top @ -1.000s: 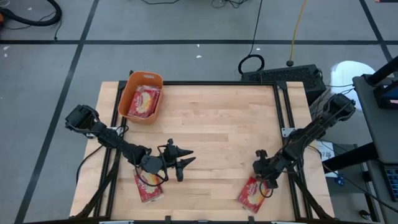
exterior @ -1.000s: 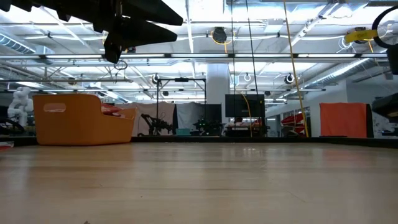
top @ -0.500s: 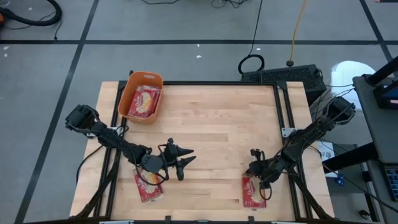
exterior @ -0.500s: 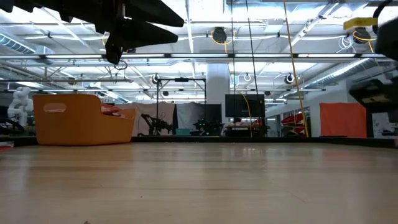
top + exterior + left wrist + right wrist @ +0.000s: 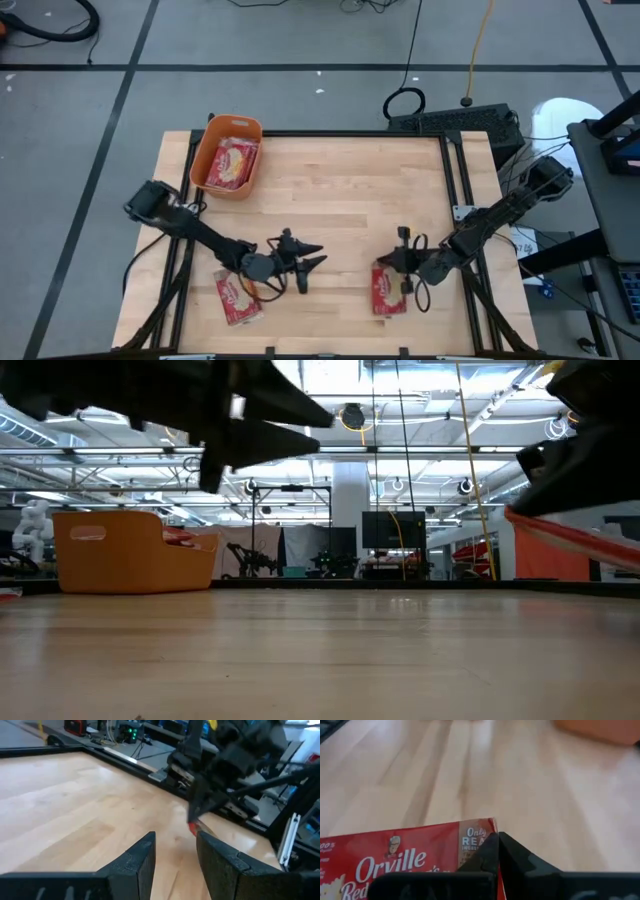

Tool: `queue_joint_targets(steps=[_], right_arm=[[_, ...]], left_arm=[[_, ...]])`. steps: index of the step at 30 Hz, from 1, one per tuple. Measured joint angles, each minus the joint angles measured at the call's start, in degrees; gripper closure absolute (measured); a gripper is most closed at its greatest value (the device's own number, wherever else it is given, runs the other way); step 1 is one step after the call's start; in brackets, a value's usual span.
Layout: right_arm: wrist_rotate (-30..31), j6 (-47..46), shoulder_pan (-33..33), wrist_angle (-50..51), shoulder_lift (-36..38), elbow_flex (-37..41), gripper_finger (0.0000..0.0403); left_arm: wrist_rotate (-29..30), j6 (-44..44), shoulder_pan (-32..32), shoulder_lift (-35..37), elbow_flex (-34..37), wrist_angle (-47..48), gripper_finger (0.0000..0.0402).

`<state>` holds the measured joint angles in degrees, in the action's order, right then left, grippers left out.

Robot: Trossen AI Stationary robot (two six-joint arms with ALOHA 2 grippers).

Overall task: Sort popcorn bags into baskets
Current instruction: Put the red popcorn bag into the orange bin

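Note:
The orange basket (image 5: 204,150) stands at the table's far left corner with popcorn bags (image 5: 232,163) lying in it; the low view shows it too (image 5: 120,555). Another red popcorn bag (image 5: 238,298) lies flat near the front left. Just right of that bag, my left gripper (image 5: 308,261) hovers open with nothing between its fingers (image 5: 175,855). My right gripper (image 5: 401,267) is at the front right, shut on a red popcorn bag (image 5: 387,291). My right gripper pinches the bag's edge next to a corner (image 5: 485,832) between its two fingers. It comes from the table's right, slanting downward. The bag (image 5: 570,536) is clear of the wood and tilted, reaching from the fingers toward the table's near edge.
Black frame rails (image 5: 452,170) run along the table's edges. Bare wood (image 5: 350,190) lies between the two arms and out to the far side. Cables and a black box (image 5: 455,120) sit beyond the far right corner.
My right gripper has gone up and toward the table's left, tipping toward level, and has taken the bag along. The bag lay slanted by the front right edge and now hangs lifted clear, turned about. My left gripper has gone a little toward the table's right and down.

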<state>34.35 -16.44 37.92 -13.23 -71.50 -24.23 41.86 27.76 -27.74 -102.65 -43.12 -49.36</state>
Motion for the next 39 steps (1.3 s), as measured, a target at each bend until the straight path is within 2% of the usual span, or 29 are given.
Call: queue_joint_targets(steps=[4,8,13,17,24,28,32,39], right_arm=[[4.7,4.1,-1.4,-4.2,0.0,0.0,0.0403],[6.1,8.9,-3.1,-9.8,0.0,0.0,0.0403],[6.1,12.7,-4.4,-15.6,0.0,0.0,0.0403],[6.1,13.3,-5.4,-17.5,0.0,0.0,0.0403],[6.1,12.7,-7.3,-18.8,0.0,0.0,0.0403],[6.1,12.7,-7.6,-19.4,0.0,0.0,0.0403],[6.0,12.8,-7.6,-20.9,0.0,0.0,0.0403],[5.9,13.3,-7.6,-20.9,0.0,0.0,0.0403]], left_arm=[[-2.6,-1.7,0.6,-5.3,-4.9,-0.3,0.0256],[-6.8,0.5,1.9,-9.5,-10.0,-0.3,0.0237],[-8.4,11.1,4.3,-13.0,-14.1,2.9,0.0179],[-10.7,16.5,5.7,-14.2,-16.1,6.9,0.0132],[-11.4,16.6,5.5,-14.4,-17.9,9.3,0.0057],[-12.8,16.3,5.7,-14.4,-18.3,9.8,0.0028],[-14.1,16.5,6.6,-14.4,-18.3,11.6,0.0028],[-16.8,17.8,8.3,-14.4,-18.3,12.1,0.0072]])
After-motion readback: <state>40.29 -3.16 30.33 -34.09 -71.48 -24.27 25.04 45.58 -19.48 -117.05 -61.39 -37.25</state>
